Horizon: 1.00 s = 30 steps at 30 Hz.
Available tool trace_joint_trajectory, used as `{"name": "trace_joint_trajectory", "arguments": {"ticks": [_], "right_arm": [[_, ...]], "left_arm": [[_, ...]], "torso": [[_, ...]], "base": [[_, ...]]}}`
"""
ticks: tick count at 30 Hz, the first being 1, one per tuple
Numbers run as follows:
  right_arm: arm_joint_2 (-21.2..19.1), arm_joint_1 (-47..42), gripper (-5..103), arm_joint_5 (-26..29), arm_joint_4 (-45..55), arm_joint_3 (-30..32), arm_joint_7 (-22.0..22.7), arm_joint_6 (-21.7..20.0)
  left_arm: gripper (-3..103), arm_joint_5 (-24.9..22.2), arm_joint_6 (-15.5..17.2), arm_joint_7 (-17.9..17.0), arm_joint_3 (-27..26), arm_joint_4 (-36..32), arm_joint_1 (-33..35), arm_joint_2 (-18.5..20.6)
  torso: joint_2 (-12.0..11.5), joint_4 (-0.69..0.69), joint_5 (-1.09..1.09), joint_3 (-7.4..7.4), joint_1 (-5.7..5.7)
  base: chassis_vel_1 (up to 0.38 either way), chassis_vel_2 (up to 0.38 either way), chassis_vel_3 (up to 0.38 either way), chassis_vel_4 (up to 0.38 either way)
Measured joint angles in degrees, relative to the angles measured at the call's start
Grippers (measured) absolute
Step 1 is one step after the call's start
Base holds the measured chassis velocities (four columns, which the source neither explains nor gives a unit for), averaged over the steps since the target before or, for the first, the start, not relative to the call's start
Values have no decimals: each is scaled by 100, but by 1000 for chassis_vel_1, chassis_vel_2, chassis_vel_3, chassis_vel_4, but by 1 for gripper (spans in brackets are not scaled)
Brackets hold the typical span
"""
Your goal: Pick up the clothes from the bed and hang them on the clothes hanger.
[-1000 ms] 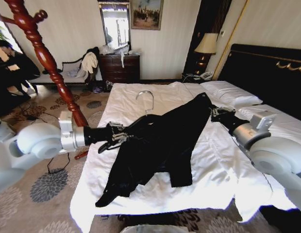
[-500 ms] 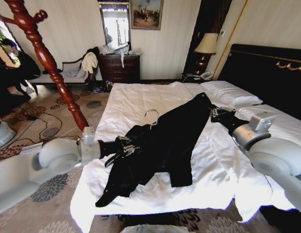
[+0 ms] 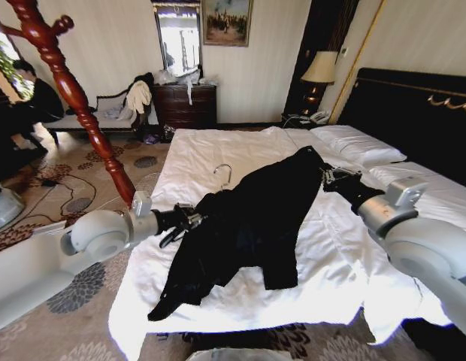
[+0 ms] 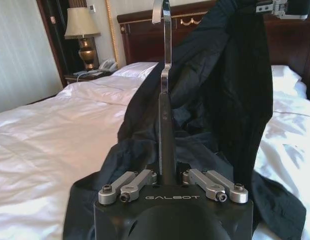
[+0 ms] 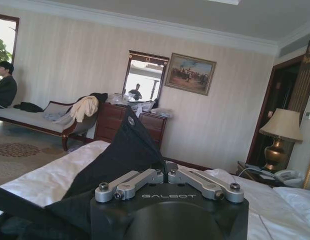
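The black jacket (image 3: pixel 252 222) lies spread across the white bed (image 3: pixel 195 150), its lower end trailing toward the near edge. My left gripper (image 3: pixel 189 219) is at the jacket's left side, shut on the clothes hanger. The hanger's black stem (image 4: pixel 165 135) stands between the jaws, its silver hook (image 3: pixel 222 174) pokes out above the fabric, and its arms are buried under the jacket (image 4: pixel 230 90). My right gripper (image 3: pixel 331 178) is shut on the jacket's upper right edge and holds it raised off the sheet. In the right wrist view the black fabric (image 5: pixel 127 150) is pinched at the right gripper (image 5: pixel 165 172).
A red-brown wooden coat stand (image 3: pixel 71 94) rises left of the bed, close behind my left arm. Pillows (image 3: pixel 361 147) and the black headboard (image 3: pixel 413 113) are on the right. A dresser (image 3: pixel 186 105) and a bench with pale clothes (image 3: pixel 135 98) stand by the far wall.
My left gripper has drawn back and lowered, taking the hanger deeper under the jacket, so less of the hook shows. The right gripper has shifted slightly left with the jacket edge.
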Motion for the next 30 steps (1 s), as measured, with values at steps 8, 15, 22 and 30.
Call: {"name": "trace_joint_trajectory", "arguments": {"ticks": [8,15,22,30], "right_arm": [[34,22,0,350,4,-41,90,-86],[27,125,0,768,57,-64,217,-151],[19,139,0,1189,221,-4,382,-245],[34,123,0,1565,410,107,530,-350]], "left_arm": [[16,-33,-196,-59,398,-154,-131,-475],[16,-49,-239,-121,631,-40,-215,-782],[16,-33,-291,-214,863,153,-270,-1247],[16,117,-291,-340,856,460,-389,-1529]], "torso": [[0,-1,2,0,0],[0,0,1,0,0],[0,0,1,0,0],[0,1,1,0,0]], "base": [[0,0,0,0],[0,0,0,0],[0,0,0,0],[0,0,0,0]]}}
